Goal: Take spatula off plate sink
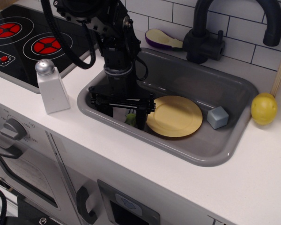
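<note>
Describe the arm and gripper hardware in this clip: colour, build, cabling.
The arm is all matte black, with chunky jointed segments and thick black cables looping alongside it. Its gripper has a wide horizontal black crossbar carrying two black fingers. No markings are legible.

1. The sink [234, 140] under the gripper [123, 110] looks like smooth grey plastic with a soft sheen.
2. The plate [175, 117], just right of it, is matt mustard plastic.
3. The shaker [51, 89], to its left, is matt white with a shiny metallic cap.
4. The faucet [210, 33] behind is satin black.
</note>
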`<state>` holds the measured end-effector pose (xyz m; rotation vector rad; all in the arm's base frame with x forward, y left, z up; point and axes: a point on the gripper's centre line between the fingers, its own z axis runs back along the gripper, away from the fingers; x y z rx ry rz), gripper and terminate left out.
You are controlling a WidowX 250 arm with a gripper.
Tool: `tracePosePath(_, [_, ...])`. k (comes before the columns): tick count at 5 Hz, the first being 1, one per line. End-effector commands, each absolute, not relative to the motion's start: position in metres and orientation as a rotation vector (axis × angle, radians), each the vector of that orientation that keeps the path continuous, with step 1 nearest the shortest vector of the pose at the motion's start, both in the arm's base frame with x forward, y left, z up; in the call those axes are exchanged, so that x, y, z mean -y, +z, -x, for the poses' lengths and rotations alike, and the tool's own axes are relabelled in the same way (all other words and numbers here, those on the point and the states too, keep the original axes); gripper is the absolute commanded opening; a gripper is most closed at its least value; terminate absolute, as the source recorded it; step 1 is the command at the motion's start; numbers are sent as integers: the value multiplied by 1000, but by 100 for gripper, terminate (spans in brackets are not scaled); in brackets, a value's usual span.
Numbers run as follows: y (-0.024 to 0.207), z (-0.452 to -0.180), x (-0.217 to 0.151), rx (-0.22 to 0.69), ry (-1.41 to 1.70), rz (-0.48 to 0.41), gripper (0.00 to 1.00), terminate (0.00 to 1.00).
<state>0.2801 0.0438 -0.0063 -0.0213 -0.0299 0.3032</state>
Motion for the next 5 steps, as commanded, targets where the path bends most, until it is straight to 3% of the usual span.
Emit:
tracePosePath(1, [44, -296, -38, 134, 311, 59, 100, 0])
tracePosePath(3, [84, -305, -18, 194, 339, 96, 100, 0])
tracePosePath(4, [84, -305, -18, 194, 339, 96, 100, 0])
tracePosePath(5, [84, -305, -18, 194, 339, 96, 100, 100])
